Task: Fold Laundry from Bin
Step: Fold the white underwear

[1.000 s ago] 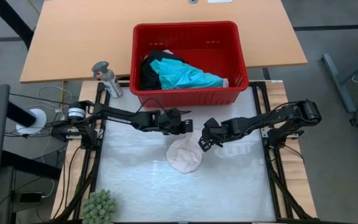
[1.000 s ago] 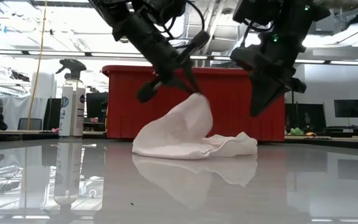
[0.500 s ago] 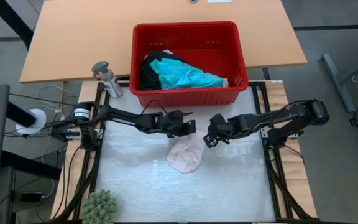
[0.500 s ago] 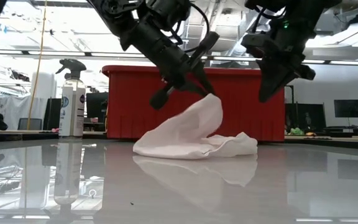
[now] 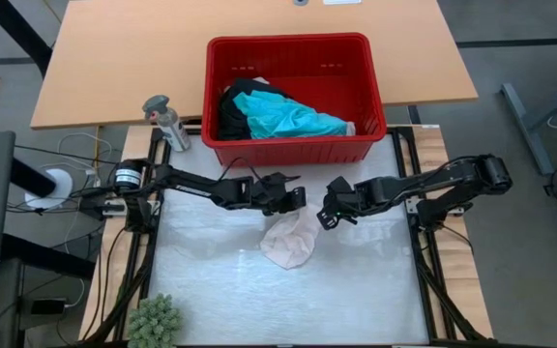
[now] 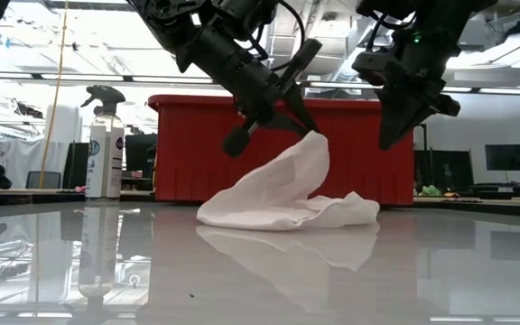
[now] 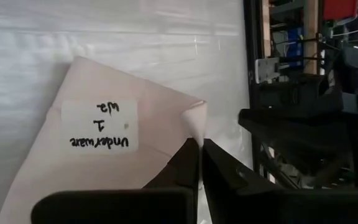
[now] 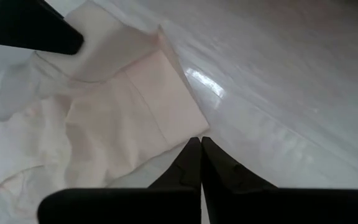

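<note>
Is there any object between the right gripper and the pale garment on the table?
Nothing visible. The right gripper hangs shut above the pale garment, with only open air between them. The left gripper already pinches the garment's raised corner.

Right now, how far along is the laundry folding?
Early. Done: one small pale pink-white garment is out on the white table. In hand: the shut left gripper lifts its corner; the right gripper hangs shut, empty. Left: turquoise shirt and black clothing in the red slotted plastic bin.
</note>
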You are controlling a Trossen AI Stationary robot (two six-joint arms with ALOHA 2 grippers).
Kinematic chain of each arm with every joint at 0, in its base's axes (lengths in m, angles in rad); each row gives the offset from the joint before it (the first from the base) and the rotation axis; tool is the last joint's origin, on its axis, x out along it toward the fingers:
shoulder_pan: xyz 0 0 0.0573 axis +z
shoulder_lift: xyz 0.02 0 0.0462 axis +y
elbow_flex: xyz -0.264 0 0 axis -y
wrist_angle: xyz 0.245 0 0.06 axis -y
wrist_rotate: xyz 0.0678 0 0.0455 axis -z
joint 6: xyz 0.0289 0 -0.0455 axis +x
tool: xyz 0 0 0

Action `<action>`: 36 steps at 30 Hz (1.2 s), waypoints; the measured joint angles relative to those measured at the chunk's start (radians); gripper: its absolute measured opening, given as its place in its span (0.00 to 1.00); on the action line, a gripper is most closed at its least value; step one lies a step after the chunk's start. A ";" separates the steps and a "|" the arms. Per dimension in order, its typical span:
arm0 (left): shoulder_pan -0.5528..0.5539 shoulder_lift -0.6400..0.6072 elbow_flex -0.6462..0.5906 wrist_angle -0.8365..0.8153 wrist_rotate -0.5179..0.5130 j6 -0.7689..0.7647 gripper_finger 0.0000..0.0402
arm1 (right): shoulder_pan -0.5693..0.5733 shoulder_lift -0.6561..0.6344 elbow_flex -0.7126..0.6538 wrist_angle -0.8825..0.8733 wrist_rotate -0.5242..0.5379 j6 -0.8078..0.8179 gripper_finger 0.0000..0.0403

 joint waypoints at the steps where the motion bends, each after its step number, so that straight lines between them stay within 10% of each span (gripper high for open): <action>1: -0.002 0.000 0.000 0.000 -0.001 0.000 0.00 | 0.000 0.000 0.000 0.000 0.000 -0.003 0.06; 36: -0.027 0.000 0.000 0.070 -0.016 0.071 0.00 | 0.000 0.000 0.000 0.000 0.016 -0.010 0.10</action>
